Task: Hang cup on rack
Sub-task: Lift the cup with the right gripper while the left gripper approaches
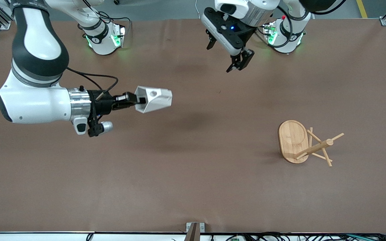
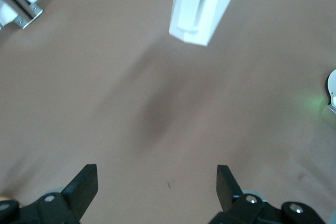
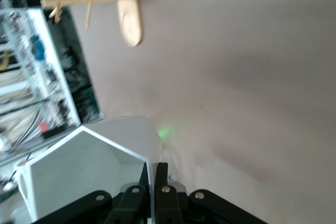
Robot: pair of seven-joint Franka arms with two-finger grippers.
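Front view: the right pincer [image 1: 138, 100] is clamped on the rim wall of the faceted white cup [image 1: 154, 99], held sideways in the air, well apart from the bamboo mug tree [image 1: 305, 143], which stands toward the left arm's end of the brown surface [image 1: 193, 187]. The left pincer [image 1: 226, 55] waits, spread and empty.

Left wrist view: both fingertips [image 2: 84, 182] stand wide over bare surface.

Right wrist view: fingers [image 3: 154, 179] pinch the cup's thin wall. It looks light, rigid and probably slick; the pierced handle tab should take a peg. No legible writing.
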